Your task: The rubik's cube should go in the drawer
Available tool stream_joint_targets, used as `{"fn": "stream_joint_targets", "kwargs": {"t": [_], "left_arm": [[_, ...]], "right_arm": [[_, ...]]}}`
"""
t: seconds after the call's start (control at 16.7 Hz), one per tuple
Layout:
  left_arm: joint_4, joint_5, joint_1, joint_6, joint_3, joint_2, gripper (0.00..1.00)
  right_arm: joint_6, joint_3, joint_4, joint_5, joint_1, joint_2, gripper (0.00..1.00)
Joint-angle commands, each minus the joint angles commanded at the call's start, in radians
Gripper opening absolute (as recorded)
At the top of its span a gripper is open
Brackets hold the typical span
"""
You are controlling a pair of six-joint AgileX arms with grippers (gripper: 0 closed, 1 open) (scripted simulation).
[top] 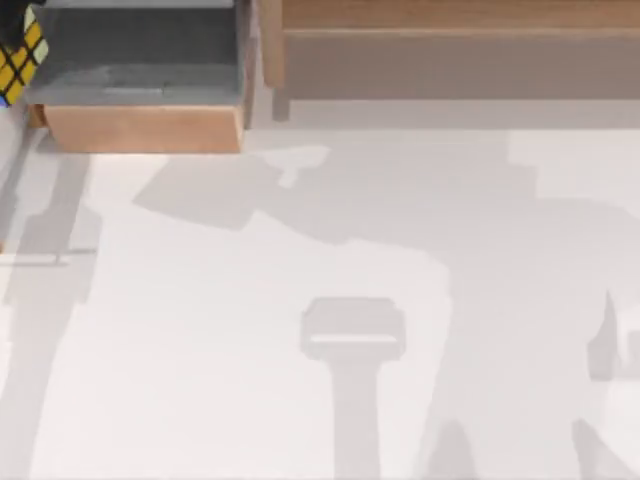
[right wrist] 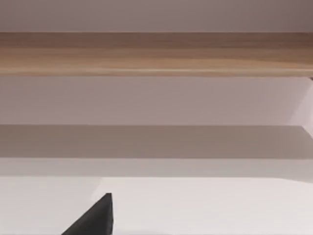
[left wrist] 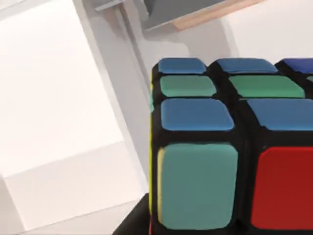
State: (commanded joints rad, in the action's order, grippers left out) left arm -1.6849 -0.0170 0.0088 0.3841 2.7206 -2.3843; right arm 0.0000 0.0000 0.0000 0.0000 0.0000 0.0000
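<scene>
Closed on the rubik's cube [left wrist: 220, 161], the left gripper [left wrist: 139, 223], with a dark finger part pressed against the lower edge of it. Rubik's cube held in the air, right at the fingers, with blue, green and red stickers toward the wrist camera. Beyond the fingers, the drawer [top: 145, 128], standing open, grey inside uncovered. Seen from above, rubik's cube over the left wall of the drawer, not yet lying inside. Farther out, white table [top: 200, 400] and long wooden shelf [top: 450, 50]. Right gripper [right wrist: 95, 218] parked facing the shelf, well apart from it; impossible to tell how far open.
</scene>
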Motion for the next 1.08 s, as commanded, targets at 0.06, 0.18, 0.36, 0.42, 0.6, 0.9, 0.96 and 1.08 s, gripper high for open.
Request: {"fn": "stream_joint_targets", "kwargs": {"t": [0.06,0.18,0.36,0.42,0.6,0.9,0.96,1.08], "left_arm": [[-0.007,0.001,0.056,-0.004,0.031,-0.025,0.00],[-0.013,0.006,0.152,-0.009,0.088,-0.089,0.00],[-0.013,0.017,0.251,-0.017,0.151,-0.208,0.00],[-0.012,0.021,0.273,-0.018,0.165,-0.250,0.00],[-0.013,0.031,0.311,-0.022,0.182,-0.354,0.00],[-0.017,0.033,0.321,-0.022,0.182,-0.385,0.00],[-0.017,0.033,0.321,-0.022,0.182,-0.385,0.00],[-0.017,0.033,0.321,-0.022,0.182,-0.385,0.00]], "right_arm": [[0.000,0.000,0.000,0.000,0.000,0.000,1.00],[0.000,0.000,0.000,0.000,0.000,0.000,1.00],[0.000,0.000,0.000,0.000,0.000,0.000,1.00],[0.000,0.000,0.000,0.000,0.000,0.000,1.00],[0.000,0.000,0.000,0.000,0.000,0.000,1.00],[0.000,0.000,0.000,0.000,0.000,0.000,1.00],[0.000,0.000,0.000,0.000,0.000,0.000,1.00],[0.000,0.000,0.000,0.000,0.000,0.000,1.00]]}}
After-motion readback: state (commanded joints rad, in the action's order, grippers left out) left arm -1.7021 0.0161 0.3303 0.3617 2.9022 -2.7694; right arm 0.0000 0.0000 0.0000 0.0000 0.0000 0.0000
